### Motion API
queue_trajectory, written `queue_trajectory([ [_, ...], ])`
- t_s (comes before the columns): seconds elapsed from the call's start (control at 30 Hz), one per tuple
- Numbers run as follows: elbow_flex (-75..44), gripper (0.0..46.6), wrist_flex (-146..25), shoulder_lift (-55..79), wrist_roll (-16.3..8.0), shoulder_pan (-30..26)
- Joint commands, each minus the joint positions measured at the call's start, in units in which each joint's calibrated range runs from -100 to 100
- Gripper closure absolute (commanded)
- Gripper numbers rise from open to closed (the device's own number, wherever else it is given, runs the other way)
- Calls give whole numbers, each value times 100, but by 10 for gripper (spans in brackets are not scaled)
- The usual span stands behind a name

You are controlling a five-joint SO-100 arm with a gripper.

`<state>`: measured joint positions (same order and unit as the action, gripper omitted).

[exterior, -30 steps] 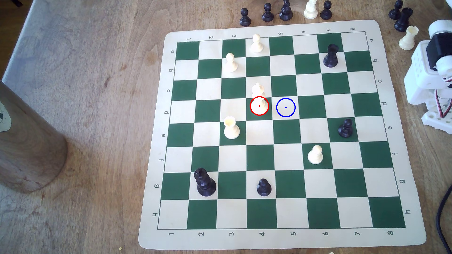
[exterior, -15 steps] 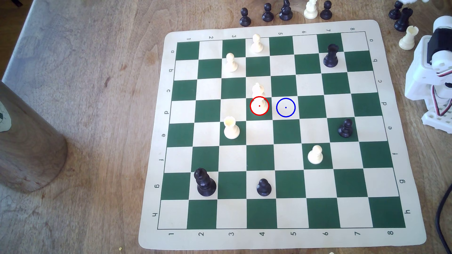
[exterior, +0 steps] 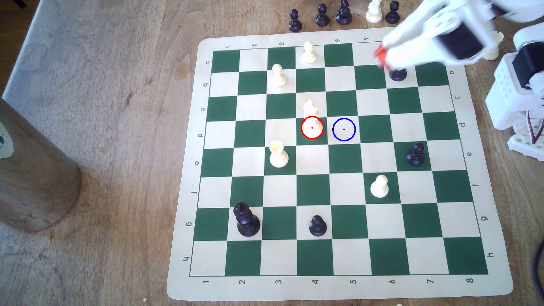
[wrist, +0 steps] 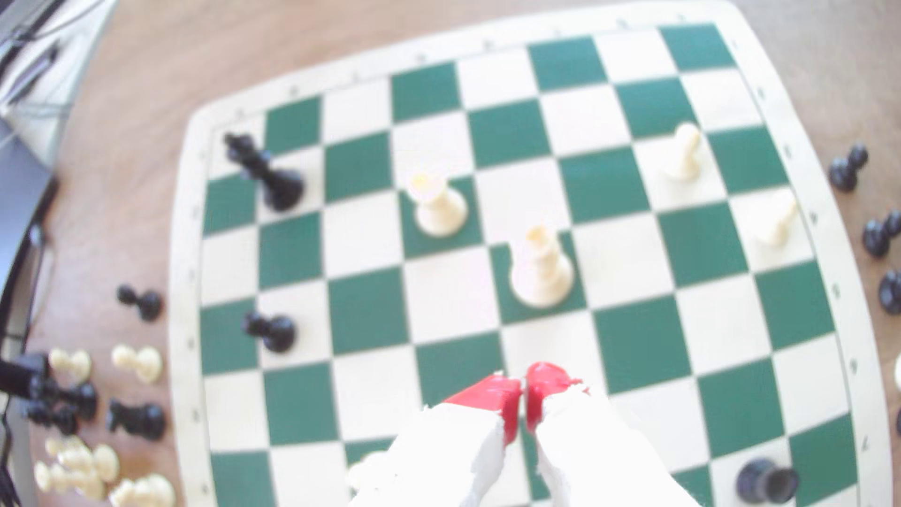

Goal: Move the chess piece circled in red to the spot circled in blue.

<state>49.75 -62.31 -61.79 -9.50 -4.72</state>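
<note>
One move pending: your piece (exterior: 311, 113) sits upright on the red-ringed green square, blue spot (exterior: 343, 129) just right of it in the exterior view. Gripper (wrist: 525, 395) hangs over the board's far right corner, jaws together, holding nothing; you'd need them apart to straddle the head.

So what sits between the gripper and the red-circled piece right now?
Bare squares. In the exterior view no piece stands on the diagonal from the gripper down to the red-circled piece; the wrist view shows the same open stretch. The black rook sits beside the gripper, off that path.
</note>
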Motion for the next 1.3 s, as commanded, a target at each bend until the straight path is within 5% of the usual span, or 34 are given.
queue_trajectory([
  [0.0, -1612, 448, 15, 1740, -322, -87],
  [0.2, -2645, 427, -124, 3021, -659, 155],
  [0.4, -3071, 323, 15, 3743, -962, 69],
  [0.57, -3162, 292, 220, 4261, -952, 69],
  [1.27, -3089, 307, 605, 5135, -664, 405],
])
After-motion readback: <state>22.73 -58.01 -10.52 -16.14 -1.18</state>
